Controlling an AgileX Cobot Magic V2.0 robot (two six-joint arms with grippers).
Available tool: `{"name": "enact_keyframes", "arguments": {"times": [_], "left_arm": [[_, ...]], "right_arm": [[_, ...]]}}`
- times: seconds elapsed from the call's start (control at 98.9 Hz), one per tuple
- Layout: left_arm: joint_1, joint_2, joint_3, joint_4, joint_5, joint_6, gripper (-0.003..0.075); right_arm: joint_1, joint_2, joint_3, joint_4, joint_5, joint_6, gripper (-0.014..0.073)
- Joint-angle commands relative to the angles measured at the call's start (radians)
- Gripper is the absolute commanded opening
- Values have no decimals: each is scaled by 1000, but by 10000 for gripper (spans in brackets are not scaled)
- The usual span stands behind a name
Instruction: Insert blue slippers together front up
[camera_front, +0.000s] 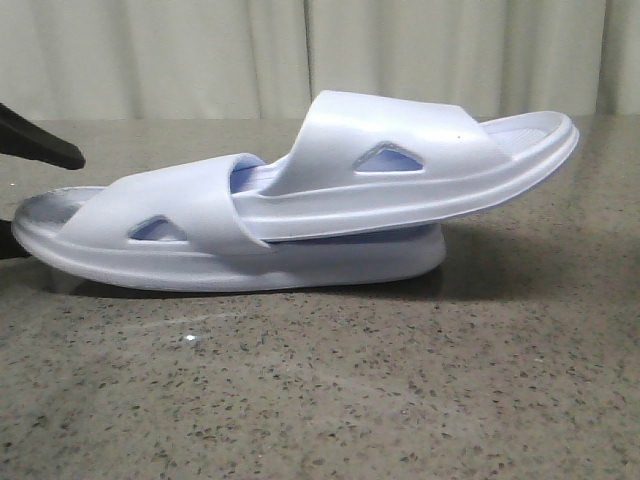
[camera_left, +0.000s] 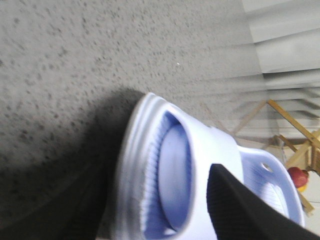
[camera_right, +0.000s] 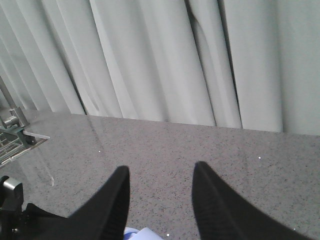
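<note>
Already the slippers lie nested on the desk, the upper one pushed under the lower one's strap and jutting out past its sole, tilted up. The left claw sits at the lower slipper's end; whether it pinches anything cannot be told. The right claw is spread, holding nothing, a scrap of blue just beneath it. A brushing retreat could likely drag the upper slipper loose.
</note>
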Motion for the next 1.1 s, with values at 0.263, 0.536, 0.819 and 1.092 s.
{"name": "enact_keyframes", "arguments": {"times": [0.263, 0.536, 0.819, 1.092], "left_arm": [[118, -14, -67, -77, 8, 212, 386], [209, -112, -145, -70, 4, 468, 386], [214, -371, -147, 55, -312, 595, 385], [211, -618, -119, 143, -427, 595, 385]], "right_arm": [[-6, -1, -26, 20, -11, -15, 248], [-6, -1, -17, -109, -192, -15, 248], [-6, -1, 63, -213, -392, -15, 248], [-6, -43, 131, -223, -486, -15, 248]]}}
